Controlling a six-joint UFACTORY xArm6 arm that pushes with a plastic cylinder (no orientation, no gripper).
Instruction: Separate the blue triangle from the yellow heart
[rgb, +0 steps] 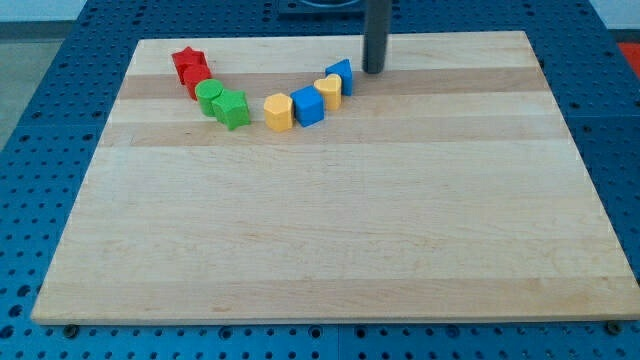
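A blue triangle (342, 74) sits at the right end of a curved row of blocks near the view's top. A yellow heart (329, 91) touches it on its lower left. My tip (374, 70) stands just right of the blue triangle, a small gap away, touching no block. A blue cube (308, 105) lies against the heart's lower left.
Further left in the row are a yellow block (279, 112), a green star (232, 108), a green round block (209, 95), a red block (197, 82) and a red star (187, 62). The wooden board's top edge (450, 34) is close behind my tip.
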